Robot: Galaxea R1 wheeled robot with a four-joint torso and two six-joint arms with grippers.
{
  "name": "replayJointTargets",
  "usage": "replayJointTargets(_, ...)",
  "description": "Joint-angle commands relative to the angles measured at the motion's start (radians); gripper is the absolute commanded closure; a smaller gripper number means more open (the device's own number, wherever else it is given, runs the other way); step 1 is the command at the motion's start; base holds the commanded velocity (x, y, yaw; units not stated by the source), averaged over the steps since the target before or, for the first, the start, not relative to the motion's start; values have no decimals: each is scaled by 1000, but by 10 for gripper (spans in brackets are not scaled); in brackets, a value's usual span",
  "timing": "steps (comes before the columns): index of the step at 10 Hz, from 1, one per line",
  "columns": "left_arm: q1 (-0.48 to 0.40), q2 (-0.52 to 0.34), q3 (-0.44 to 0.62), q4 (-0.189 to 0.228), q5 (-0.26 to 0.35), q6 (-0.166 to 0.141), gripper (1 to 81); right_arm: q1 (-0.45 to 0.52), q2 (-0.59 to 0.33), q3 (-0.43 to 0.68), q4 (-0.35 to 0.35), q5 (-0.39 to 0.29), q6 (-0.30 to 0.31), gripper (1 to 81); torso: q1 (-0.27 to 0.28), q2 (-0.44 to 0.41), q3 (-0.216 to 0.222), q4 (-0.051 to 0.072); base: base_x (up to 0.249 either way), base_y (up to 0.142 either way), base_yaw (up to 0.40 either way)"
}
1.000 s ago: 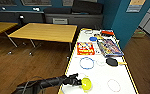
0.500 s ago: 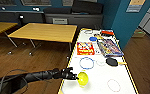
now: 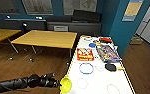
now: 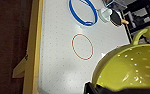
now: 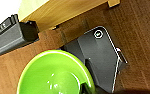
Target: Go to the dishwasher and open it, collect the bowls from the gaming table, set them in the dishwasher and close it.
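Now we carry the yellow bowl [image 3: 65, 85] clamped in our left gripper [image 3: 58, 83], just off the gaming table [image 3: 101, 82] edge; keep it level, lift slowly. Right gripper grips a green bowl [image 5: 54, 75].

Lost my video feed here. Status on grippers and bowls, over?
Left gripper on yellow bowl at gaming table edge. Green bowl by right wrist. Blue-rimmed bowl, black paddle on table.

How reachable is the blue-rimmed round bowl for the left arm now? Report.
Probably reachable: only white tabletop with a thin round ring on it separates the left gripper from the blue-rimmed round bowl. But it seems to hold a yellow-green perforated bowl.
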Motion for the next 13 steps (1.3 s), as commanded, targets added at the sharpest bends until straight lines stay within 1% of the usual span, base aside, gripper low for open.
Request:
replayJointTargets(1, 176, -120, 132, 100, -15, 61, 811, 29, -49, 14, -17, -74, -4, 811, 0, 0, 76, 0, 0, 0, 0)
replayJointTargets(2, 244, -114, 120, 142, -36, 60, 811, 29, -41, 11, -15, -74, -4, 811, 0, 0, 106, 0, 0, 0, 0)
replayJointTargets(3, 327, -103, 84, 178, -73, 60, 811, 27, -30, 3, -15, -74, -4, 811, 0, 0, 137, 0, 0, 0, 0)
replayJointTargets(4, 405, -89, 38, 202, -113, 60, 811, 24, -20, -8, -15, -74, -4, 811, -1, 0, 165, 0, 0, 0, 0)
replayJointTargets(5, 463, -72, -9, 222, -141, 60, 811, 24, -10, -21, -15, -76, -4, 811, -1, 0, 115, 0, 0, 0, 0)
replayJointTargets(6, 517, -52, -63, 241, -171, 61, 811, 18, 8, -44, -17, -77, -4, 811, -2, -1, 143, 0, 0, 0, 0)
replayJointTargets(7, 566, -40, -102, 262, -213, 61, 811, 9, 31, -72, -19, -76, -6, 811, -3, -2, 150, 0, 0, 0, 0)
replayJointTargets(8, 614, -23, -144, 267, -236, 63, 811, -5, 62, -112, -20, -77, -7, 811, -3, -2, 158, 0, 0, 0, 0)
replayJointTargets(9, 658, -6, -184, 267, -257, 63, 811, -19, 83, -138, -32, -76, -6, 811, -3, -2, 157, 0, 0, 0, 0)
replayJointTargets(10, 706, 24, -246, 267, -300, 80, 811, -36, 126, -182, -46, -76, -7, 811, -4, -2, 156, 0, 0, 0, 0)
replayJointTargets(11, 755, 56, -311, 264, -332, 95, 811, -60, 163, -205, -90, -74, -4, 811, -3, -2, 156, 0, 0, 0, 0)
replayJointTargets(12, 795, 80, -363, 264, -368, 98, 811, -69, 210, -259, -120, -74, -3, 811, -4, -2, 156, 0, 0, 0, 0)
replayJointTargets(13, 836, 104, -409, 264, -410, 104, 811, -77, 250, -311, -121, -82, -3, 811, -4, -3, 157, 0, 0, 0, 0)
